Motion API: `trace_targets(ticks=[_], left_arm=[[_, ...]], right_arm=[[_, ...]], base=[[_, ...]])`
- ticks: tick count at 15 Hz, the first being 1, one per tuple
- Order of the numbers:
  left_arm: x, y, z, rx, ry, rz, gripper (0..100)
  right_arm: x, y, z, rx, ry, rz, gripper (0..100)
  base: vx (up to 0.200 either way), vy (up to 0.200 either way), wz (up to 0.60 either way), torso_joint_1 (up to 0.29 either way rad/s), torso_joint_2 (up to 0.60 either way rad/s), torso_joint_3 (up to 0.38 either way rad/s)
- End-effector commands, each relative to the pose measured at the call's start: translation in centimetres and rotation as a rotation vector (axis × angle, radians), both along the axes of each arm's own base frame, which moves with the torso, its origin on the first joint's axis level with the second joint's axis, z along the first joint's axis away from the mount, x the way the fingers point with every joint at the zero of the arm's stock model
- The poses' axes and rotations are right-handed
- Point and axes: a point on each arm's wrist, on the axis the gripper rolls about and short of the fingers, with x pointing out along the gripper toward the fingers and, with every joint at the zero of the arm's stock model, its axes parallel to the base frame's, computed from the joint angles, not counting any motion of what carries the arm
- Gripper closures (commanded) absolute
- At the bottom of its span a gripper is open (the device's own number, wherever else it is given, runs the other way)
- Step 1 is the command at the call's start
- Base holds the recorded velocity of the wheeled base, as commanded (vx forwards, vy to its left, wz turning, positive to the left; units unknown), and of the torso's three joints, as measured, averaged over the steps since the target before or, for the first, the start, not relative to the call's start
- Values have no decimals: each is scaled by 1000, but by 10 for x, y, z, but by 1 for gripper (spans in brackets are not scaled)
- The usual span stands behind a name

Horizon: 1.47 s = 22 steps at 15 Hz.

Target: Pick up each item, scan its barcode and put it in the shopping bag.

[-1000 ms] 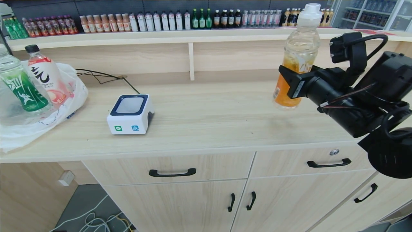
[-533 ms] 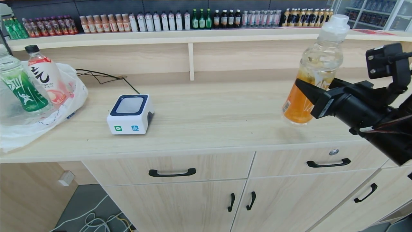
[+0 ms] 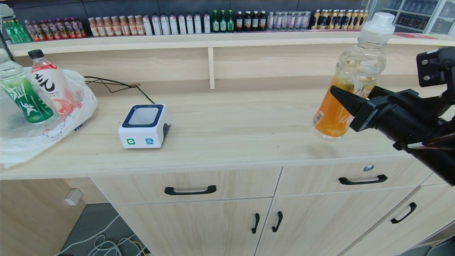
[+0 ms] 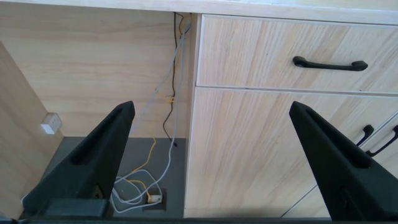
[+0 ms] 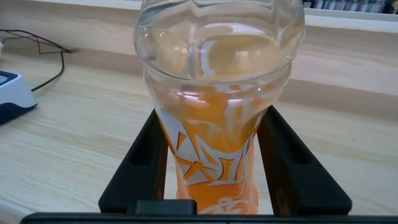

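Observation:
An orange drink bottle (image 3: 330, 113) with a white cap leans to the right just above the wooden counter (image 3: 231, 138), near its right front edge. My right gripper (image 3: 350, 96) is shut on its middle; in the right wrist view the black fingers (image 5: 142, 163) flank the bottle (image 5: 217, 112). The white scanner (image 3: 144, 125) sits at the counter's centre-left. A white shopping bag (image 3: 76, 106) lies at the far left, holding a green-labelled bottle (image 3: 21, 96) and a pink-labelled bottle (image 3: 51, 85). My left gripper (image 4: 211, 162) hangs open below counter height, facing the cabinet fronts.
A black cable (image 3: 113, 84) runs from the scanner to the back wall. A raised shelf (image 3: 213, 41) with a row of bottles lines the rear. Drawers and doors with black handles (image 3: 190, 191) are under the counter. Bare counter lies between scanner and held bottle.
My right gripper has carried the orange bottle to the right and nearer the counter's front edge, and the bottle now tilts with its cap to the right.

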Motion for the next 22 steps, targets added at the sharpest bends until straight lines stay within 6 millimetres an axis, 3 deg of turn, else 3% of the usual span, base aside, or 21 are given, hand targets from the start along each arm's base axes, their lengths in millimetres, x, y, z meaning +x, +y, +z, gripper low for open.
trace_targets(ticks=[1,8,22], left_arm=[[0,0,0,0,0,-1,0],[0,0,0,0,0,1,0],[0,0,0,0,0,-1,0]], right_arm=[[12,5,-15,-13,54,5,100],[30,4,-29,3,104,-14,100],[35,5,-42,36,147,-8,100]], base=[[0,0,0,0,0,0],[0,0,0,0,0,0],[0,0,0,0,0,0]])
